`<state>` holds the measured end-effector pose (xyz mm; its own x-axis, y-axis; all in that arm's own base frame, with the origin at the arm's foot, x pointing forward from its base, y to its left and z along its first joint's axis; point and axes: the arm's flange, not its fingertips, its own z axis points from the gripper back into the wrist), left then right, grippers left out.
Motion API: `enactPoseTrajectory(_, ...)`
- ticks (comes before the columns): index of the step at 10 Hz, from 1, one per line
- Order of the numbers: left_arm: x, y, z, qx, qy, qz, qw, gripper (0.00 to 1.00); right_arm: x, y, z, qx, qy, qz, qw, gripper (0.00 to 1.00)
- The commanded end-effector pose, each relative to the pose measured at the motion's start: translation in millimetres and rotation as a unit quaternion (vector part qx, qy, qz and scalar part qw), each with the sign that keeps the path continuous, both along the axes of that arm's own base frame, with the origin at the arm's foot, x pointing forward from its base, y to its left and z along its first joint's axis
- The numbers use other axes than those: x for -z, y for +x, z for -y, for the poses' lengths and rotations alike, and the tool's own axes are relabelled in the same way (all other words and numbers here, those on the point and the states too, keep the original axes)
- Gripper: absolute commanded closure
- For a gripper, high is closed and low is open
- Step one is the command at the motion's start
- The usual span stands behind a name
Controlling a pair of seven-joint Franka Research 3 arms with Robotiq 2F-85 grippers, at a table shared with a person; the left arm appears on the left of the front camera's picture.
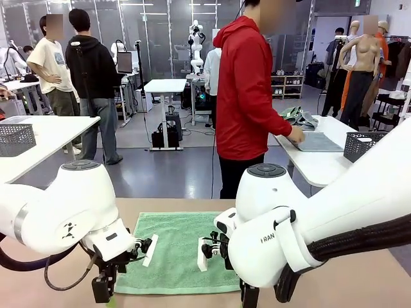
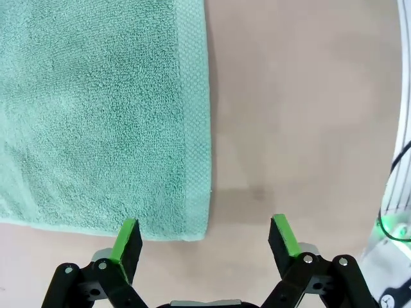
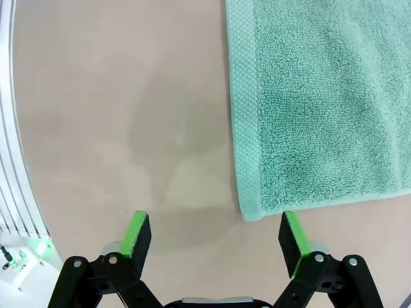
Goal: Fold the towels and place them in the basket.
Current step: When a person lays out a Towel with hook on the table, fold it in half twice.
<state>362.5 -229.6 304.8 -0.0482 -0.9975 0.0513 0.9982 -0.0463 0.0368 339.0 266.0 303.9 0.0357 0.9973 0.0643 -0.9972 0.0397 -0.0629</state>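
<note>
A mint green towel (image 1: 180,247) lies spread flat on the brown table (image 1: 359,282) between my two arms. My left gripper (image 1: 103,290) hangs over the towel's near left corner. In the left wrist view that gripper (image 2: 205,247) is open, and the towel (image 2: 96,109) ends in a corner just ahead of the gap between the green pads (image 2: 128,244). My right gripper (image 1: 249,298) hangs over the near right corner. In its own wrist view the right gripper (image 3: 215,237) is open too, with the towel (image 3: 321,102) corner just ahead of its right pad (image 3: 292,237). The basket is out of view on my table.
A person in a red hoodie (image 1: 247,96) stands beyond the far edge, turned to a white side table with a hand on a grey-blue cloth (image 1: 318,141). Dark mesh baskets (image 1: 363,146) (image 1: 16,138) sit on the white tables at right and left. Other people stand far left.
</note>
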Motion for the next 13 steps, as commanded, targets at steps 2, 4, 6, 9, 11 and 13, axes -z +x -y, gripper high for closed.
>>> enactPoseTrajectory(2, 6.9, 2.5, -0.3, 0.016, -0.001, 0.016, 1.000, 0.00, 8.5, 9.0, -1.2, 0.007, 0.002, 0.009, 1.000, 0.00)
enactPoseTrajectory(4, 6.9, 5.8, -2.1, 0.017, 0.000, 0.017, 1.000, 0.00, 13.8, 10.2, -0.5, 0.003, 0.000, 0.016, 1.000, 0.00)
enactPoseTrajectory(6, 6.5, 5.7, -3.4, 0.017, 0.002, 0.016, 1.000, 0.00, 15.3, 9.9, 0.1, -0.004, 0.003, 0.021, 1.000, 0.00)
enactPoseTrajectory(9, 8.9, 5.1, -5.8, 0.018, 0.002, 0.015, 1.000, 0.00, 17.5, 12.9, 0.4, -0.004, 0.003, 0.018, 1.000, 0.00)
enactPoseTrajectory(11, 9.4, 3.8, -6.8, 0.021, 0.003, 0.022, 1.000, 0.12, 18.6, 13.1, 0.6, -0.006, 0.001, 0.019, 1.000, 0.20)
enactPoseTrajectory(13, 10.5, 4.0, -8.4, 0.022, 0.007, 0.026, 0.999, 0.12, 18.8, 13.6, 1.5, -0.006, 0.004, 0.022, 1.000, 0.20)
